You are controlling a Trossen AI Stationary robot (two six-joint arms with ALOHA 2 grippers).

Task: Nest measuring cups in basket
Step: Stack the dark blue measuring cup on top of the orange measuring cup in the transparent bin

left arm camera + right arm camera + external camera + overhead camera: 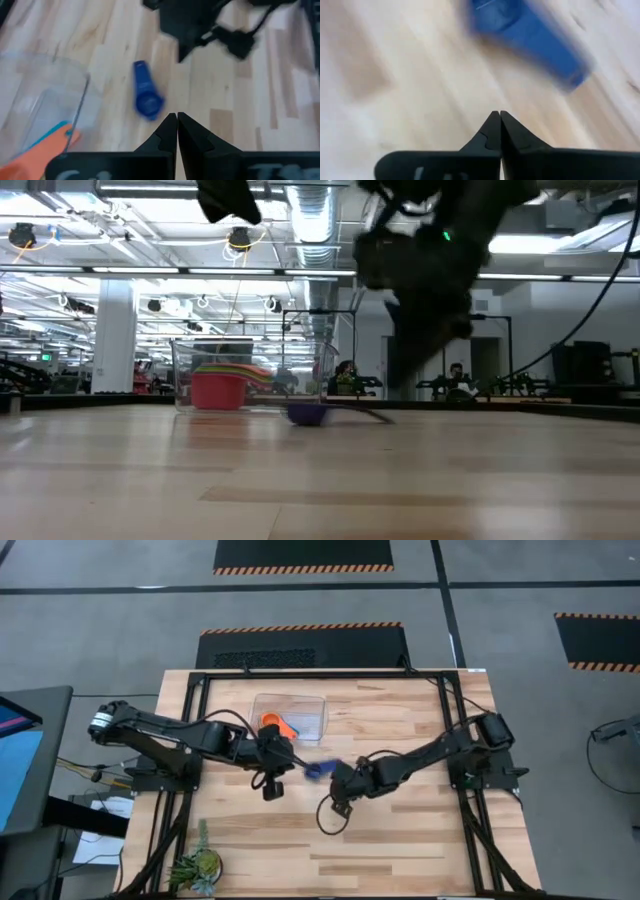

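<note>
Pale wooden table carries the work. Right gripper, fingers pressed together and holding nothing, hovers just beside the dark blue measuring cup. Left gripper, likewise clenched empty, hangs near the basket, which holds the other cups; the blue one lies outside, close by.

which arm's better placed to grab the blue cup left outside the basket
Likely the right: its claw, shut, is next to the blue cup, handle toward it. The left claw, also shut, sits by the basket.
</note>
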